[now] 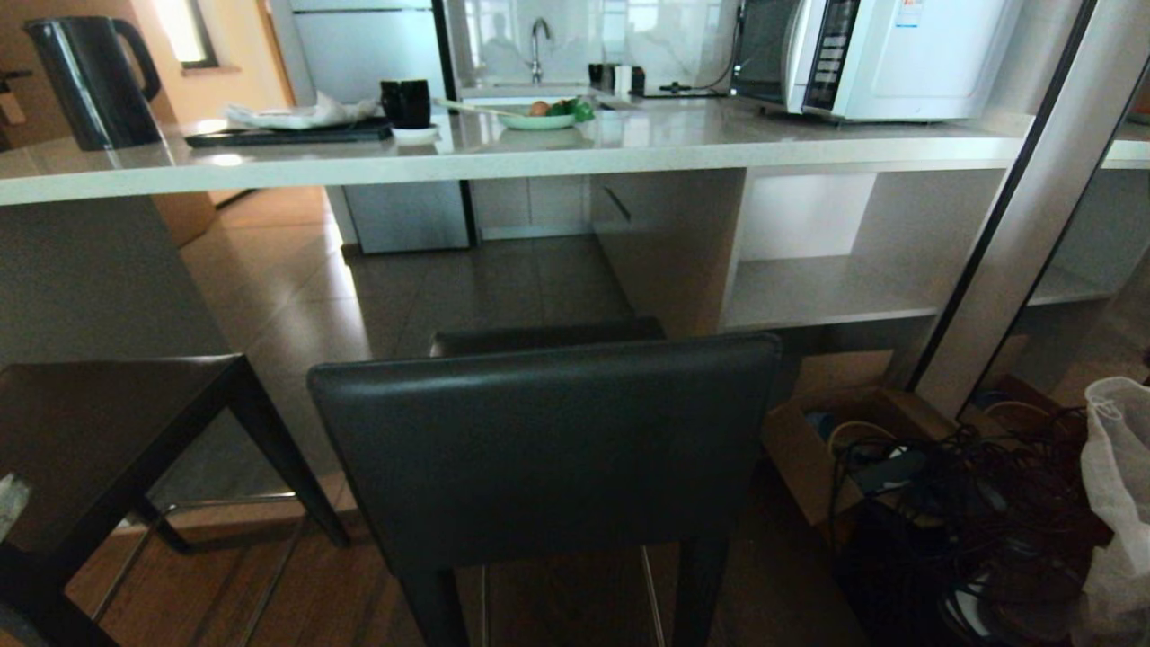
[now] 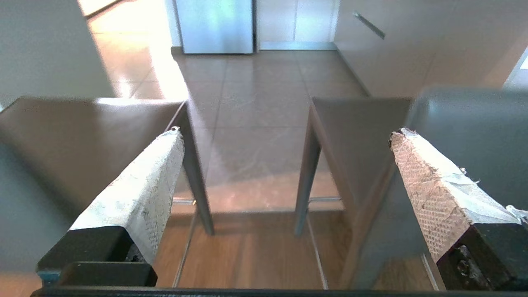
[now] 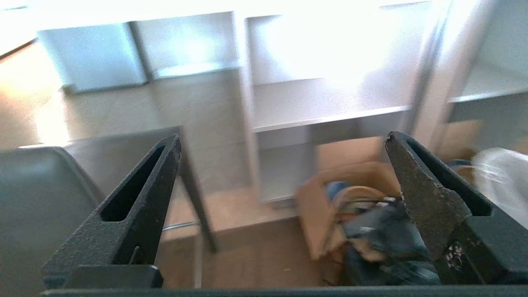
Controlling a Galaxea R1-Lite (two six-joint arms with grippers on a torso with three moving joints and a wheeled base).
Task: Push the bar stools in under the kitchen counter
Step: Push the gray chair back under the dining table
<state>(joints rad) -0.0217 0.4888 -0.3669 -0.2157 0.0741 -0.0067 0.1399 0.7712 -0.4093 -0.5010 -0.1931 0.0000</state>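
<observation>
One bar stool stands in the middle of the head view with its dark grey backrest [image 1: 548, 440] turned toward me and its seat [image 1: 539, 340] pointing at the kitchen counter [image 1: 539, 148]. A second bar stool [image 1: 108, 422] is at the left, with its dark seat and slim legs showing. Only a fingertip of my left gripper shows in the head view, at the left edge. My left gripper [image 2: 286, 133] is open and empty, facing the gap between the two stool seats [image 2: 82, 132] [image 2: 363, 123]. My right gripper [image 3: 282, 137] is open and empty, with the middle stool's backrest [image 3: 37, 198] to one side of it.
On the counter are a black kettle [image 1: 90, 81], a bowl of food [image 1: 539, 117] and a microwave [image 1: 880, 54]. Right of the stool are an open shelf unit [image 1: 827, 288], a cardboard box with cables [image 1: 862, 431], a white plastic bag [image 1: 1119, 485] and a slanted post [image 1: 1015, 234].
</observation>
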